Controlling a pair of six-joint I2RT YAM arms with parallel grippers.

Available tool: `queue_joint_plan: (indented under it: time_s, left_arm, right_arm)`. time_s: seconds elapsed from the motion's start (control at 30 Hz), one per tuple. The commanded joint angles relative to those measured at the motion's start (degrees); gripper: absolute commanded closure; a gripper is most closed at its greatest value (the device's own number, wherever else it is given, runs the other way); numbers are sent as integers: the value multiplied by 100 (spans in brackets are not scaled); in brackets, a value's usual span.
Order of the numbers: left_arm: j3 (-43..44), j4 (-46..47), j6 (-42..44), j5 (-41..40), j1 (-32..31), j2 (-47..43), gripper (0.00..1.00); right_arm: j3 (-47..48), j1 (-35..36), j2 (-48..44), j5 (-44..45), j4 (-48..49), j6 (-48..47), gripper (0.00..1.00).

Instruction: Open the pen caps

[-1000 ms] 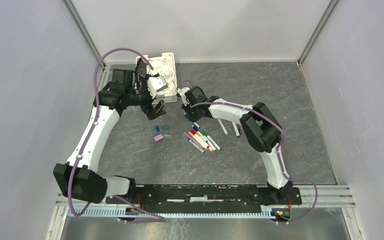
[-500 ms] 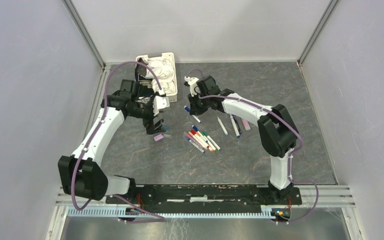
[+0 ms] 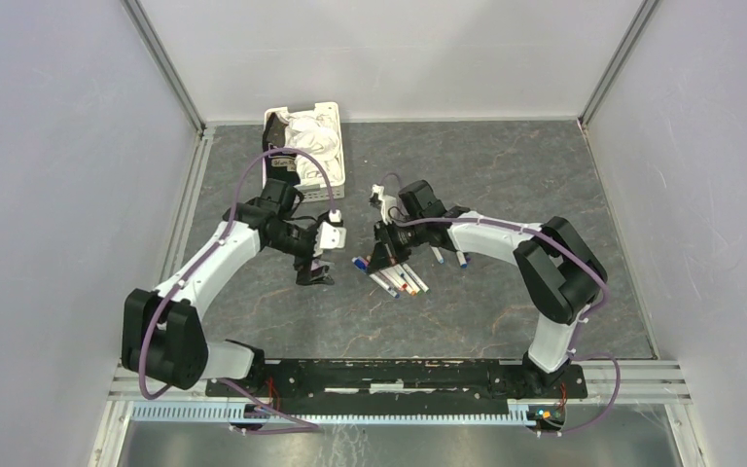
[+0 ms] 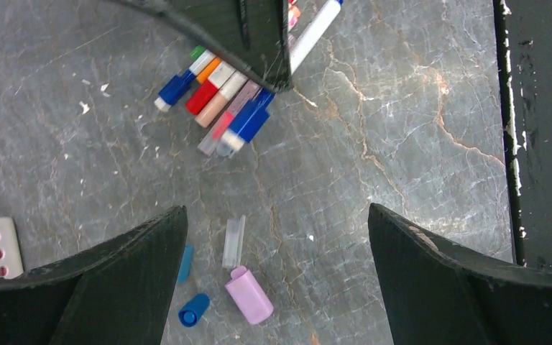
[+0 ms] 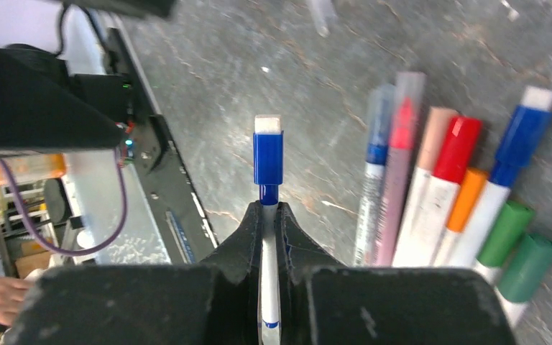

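A blue cap (image 5: 268,157) sits on the end of a white pen (image 5: 269,309) pinched between the pressed-together fingers of the right gripper (image 5: 272,215). The cap projects just past the fingertips, near the middle of the grey, stone-patterned counter (image 3: 506,175). Just beside it lies a row of capped pens (image 5: 431,215), side by side and touching. Among them are a red cap (image 5: 457,147), an orange cap (image 5: 467,198) and a green cap (image 5: 507,230), with two clear-capped pens nearest the held one. To the left of the row, four loose caps rest close together on the counter: a lilac cap (image 4: 249,295), two small blue loose caps (image 4: 194,309) and a clear cap (image 4: 234,241). Above them hangs the left gripper (image 4: 277,215), its fingers (image 4: 100,280) spread wide with nothing between them, the loose caps showing in the gap. A few more pens (image 3: 459,259) lie apart, behind the right arm. A white slotted basket (image 3: 338,146) holding white cloth (image 3: 309,136) stands at the far left corner of the counter.
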Motion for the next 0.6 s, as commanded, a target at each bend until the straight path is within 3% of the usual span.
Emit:
queue_joint_plan:
  time_s: [0.0,0.17,0.27,0.57]
  left_arm:
    - [5,217,230,-89,-318,103,0]
    - [111,216,168,-352,-550,214,1]
    - [186,217,142,-438,-603,258,8]
    - [303,25,381,-689,-827,328,54]
  right_arm:
    - [296,93,-37,-860,767,436,99]
    - [492,216,170,-1201,1001,681,99]
    - [595,253,247,-1331,1062,783,99]
    - [852,275,398,-1455,1074,894,95]
